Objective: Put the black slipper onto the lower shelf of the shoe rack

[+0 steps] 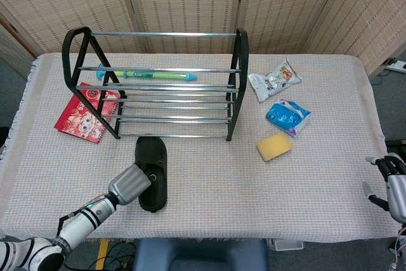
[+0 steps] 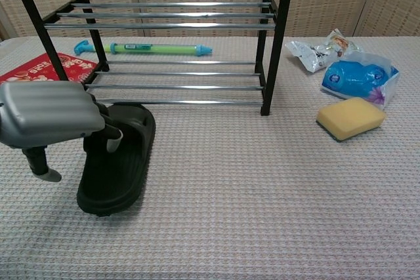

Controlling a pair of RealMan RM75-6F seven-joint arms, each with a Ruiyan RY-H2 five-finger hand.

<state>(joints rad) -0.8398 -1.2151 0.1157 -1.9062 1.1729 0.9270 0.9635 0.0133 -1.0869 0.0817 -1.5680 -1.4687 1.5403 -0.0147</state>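
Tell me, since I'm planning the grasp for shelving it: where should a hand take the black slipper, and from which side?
Probably by the strap over its front half, from the left. The slipper lies flat, its toe toward the rack, and the left hand already has fingers at that strap. The sole is flat on the table, so the raised strap seems the easiest part to grasp.
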